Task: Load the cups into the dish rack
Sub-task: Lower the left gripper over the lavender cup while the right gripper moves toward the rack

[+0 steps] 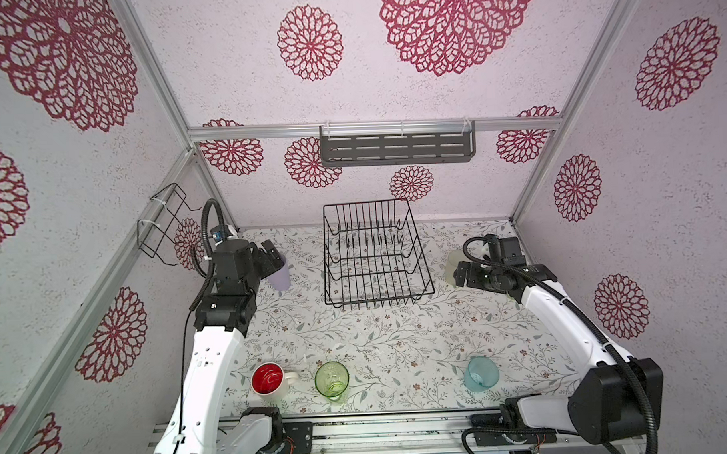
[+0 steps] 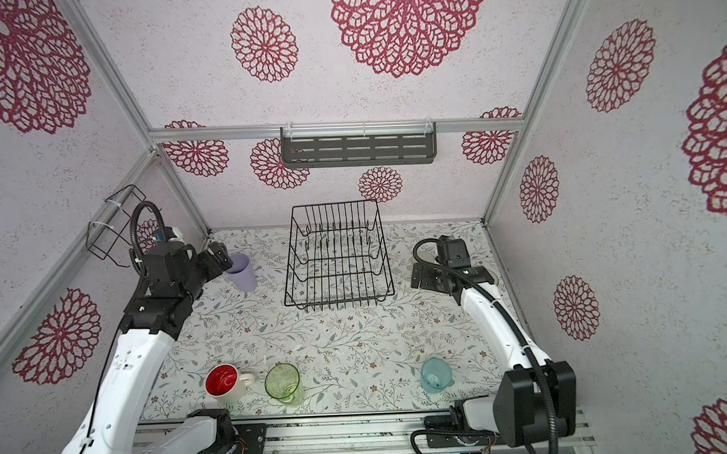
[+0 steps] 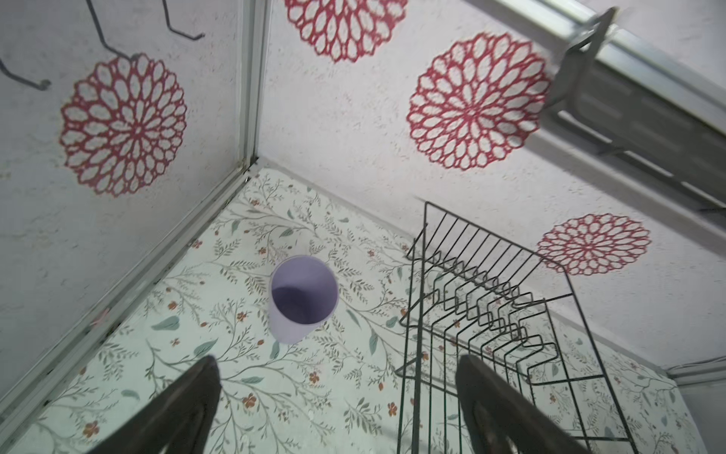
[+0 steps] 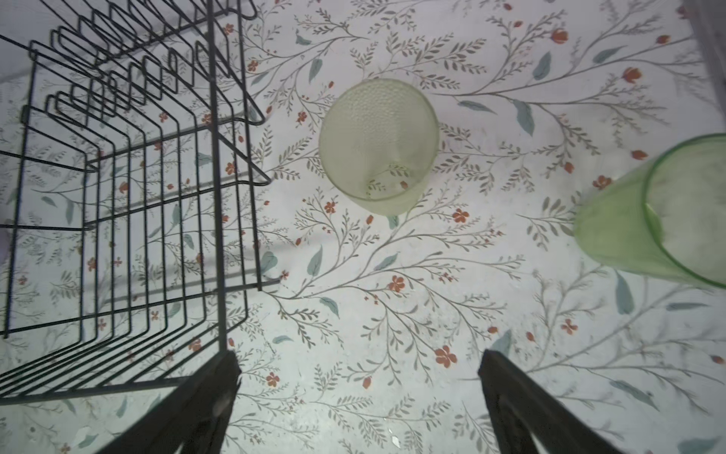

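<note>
Left jaws and right jaws both gape empty. The left jaws face the lilac cup (image 3: 302, 298); a lopsided closing could topple it toward the dish rack (image 1: 377, 256).

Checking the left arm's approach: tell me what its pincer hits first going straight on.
Likely the lilac tumbler, standing upright ahead of the open left pincer; depth is unclear.

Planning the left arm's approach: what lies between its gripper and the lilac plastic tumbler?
Only bare floral tabletop, in the left wrist view: left gripper open, lilac plastic tumbler upright ahead; black wire dish rack stands aside.
</note>
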`<control>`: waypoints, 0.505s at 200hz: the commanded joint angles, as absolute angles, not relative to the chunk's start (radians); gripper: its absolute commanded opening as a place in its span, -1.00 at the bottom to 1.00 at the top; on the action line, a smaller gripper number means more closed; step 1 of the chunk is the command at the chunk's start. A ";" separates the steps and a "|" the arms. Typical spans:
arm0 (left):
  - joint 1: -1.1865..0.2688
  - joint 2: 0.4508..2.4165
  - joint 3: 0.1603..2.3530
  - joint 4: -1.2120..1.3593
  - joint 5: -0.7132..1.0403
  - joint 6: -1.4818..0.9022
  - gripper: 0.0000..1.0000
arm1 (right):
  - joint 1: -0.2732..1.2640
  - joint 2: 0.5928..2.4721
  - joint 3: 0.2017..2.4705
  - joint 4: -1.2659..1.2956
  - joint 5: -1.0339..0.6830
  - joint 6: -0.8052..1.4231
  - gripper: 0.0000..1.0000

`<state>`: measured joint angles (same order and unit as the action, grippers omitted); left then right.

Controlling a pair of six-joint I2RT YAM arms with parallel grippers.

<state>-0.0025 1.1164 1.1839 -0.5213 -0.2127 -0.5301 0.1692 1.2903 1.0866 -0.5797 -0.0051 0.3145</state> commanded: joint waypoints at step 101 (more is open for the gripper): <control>0.100 1.448 1.333 -0.689 -0.189 -0.707 0.83 | 0.190 1.225 1.032 -0.556 -0.057 0.335 0.85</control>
<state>0.1074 1.3964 1.3064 -0.6701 -0.1444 -0.6392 0.1806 1.2179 1.0119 -0.5793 -0.0307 0.3244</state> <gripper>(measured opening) 0.918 0.928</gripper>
